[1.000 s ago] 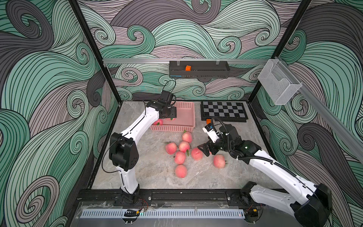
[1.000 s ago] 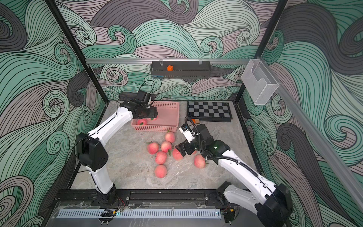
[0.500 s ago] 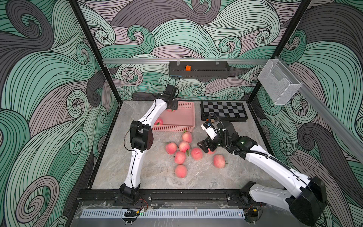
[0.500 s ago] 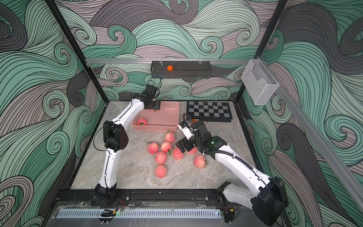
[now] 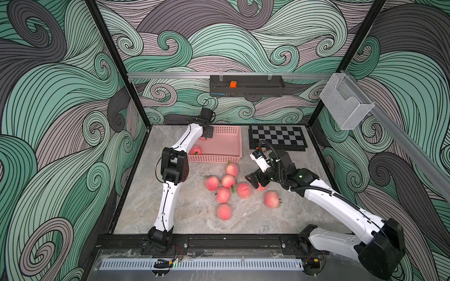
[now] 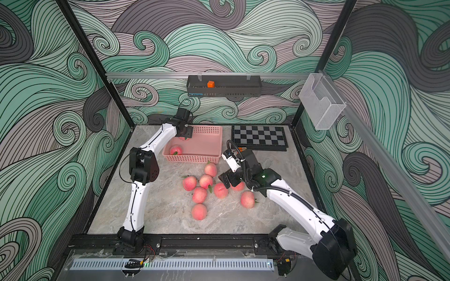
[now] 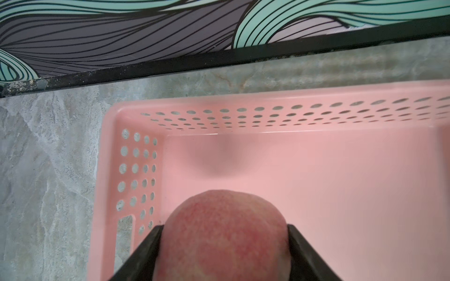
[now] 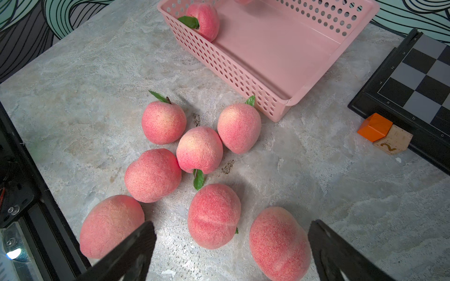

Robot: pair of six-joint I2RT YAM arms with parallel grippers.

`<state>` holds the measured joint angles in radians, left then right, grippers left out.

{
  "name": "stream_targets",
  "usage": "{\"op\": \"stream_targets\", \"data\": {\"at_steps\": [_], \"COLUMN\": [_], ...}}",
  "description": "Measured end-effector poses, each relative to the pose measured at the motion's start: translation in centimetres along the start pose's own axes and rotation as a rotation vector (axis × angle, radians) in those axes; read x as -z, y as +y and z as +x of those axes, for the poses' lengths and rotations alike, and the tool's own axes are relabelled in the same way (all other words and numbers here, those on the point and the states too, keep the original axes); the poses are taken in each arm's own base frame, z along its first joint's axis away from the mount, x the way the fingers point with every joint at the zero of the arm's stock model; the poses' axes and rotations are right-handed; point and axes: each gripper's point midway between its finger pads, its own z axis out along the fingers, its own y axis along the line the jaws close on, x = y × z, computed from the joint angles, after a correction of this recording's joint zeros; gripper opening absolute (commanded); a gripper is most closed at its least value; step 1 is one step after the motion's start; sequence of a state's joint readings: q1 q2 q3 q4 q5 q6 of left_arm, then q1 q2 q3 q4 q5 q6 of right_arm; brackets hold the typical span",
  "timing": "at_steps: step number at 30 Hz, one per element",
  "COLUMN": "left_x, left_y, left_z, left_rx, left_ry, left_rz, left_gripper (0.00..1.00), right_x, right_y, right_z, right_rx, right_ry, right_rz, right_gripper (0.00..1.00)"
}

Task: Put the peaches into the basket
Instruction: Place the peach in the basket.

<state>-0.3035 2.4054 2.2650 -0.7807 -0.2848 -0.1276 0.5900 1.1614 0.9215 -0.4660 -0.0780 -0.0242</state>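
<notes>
Eight peaches [image 5: 224, 211] lie loose on the marble tabletop [image 5: 194, 223] in front of the pink basket [image 5: 214, 159], and the closest one sits just short of its front wall. The right gripper [image 5: 255, 181] hangs over one peach off the basket's front-right corner, jaws spread wide and gripping nothing. One peach [image 5: 196, 150] rests in the basket's near-left corner. Above its far-left corner, the left gripper [image 5: 207, 133] is clamped on a tenth peach [image 7: 225, 243]. One chessboard [image 5: 277, 136] lies to the basket's right.

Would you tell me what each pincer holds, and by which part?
The left pincer grips a peach by its opposite sides, over the basket; the right pincer holds nothing.
</notes>
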Motion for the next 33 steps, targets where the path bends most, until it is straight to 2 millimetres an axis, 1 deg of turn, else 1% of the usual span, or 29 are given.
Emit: {"op": "stream_targets", "data": {"at_steps": [13,21,29,33], "left_x": [-1.9,-3.3,-3.8,-4.0], "left_y": [1.6,3.2,3.6,3.7], "left_z": [0.8,2.0,2.5,2.8], "left_rx": [-0.010,-0.003,0.001,0.004], "left_ry": [0.012,0.046,0.061,0.071], "left_rz": [-0.079,-0.127,-0.135,-0.136], "left_gripper": [0.61,0.62,0.68,0.73], "right_x": [-1.2,-1.2,-1.2,-1.2], "right_y": [-0.3,-0.4,-0.5,-0.5], "right_z": [0.3,-0.1,-0.2,-0.2], "right_rx": [-0.007,-0.008,-0.008,-0.008], "right_ry": [0.038,0.033,0.031,0.031], "right_rz": [0.005,0.010,0.016,0.018], "right_gripper": [0.99,0.99,0.99,0.99]}}
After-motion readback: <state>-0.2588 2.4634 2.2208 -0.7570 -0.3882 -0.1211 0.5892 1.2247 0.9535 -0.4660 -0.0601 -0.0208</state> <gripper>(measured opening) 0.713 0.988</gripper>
